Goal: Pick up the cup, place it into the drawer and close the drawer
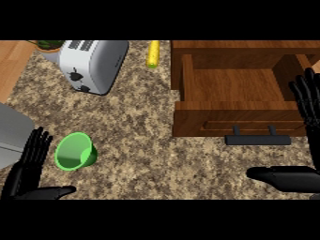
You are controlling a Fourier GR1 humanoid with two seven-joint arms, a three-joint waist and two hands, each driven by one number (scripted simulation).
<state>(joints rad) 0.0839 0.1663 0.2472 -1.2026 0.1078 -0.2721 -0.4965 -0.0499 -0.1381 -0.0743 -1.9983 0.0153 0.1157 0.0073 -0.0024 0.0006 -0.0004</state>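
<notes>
Left robot hand [28,176] open beside glossy green cup [76,151], wooden drawer [237,101] open

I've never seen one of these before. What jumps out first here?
Probably the bright green cup lying tipped on the speckled counter, beside the open left hand. Next, the open wooden drawer at upper right, with the open right hand along its edge.
</notes>
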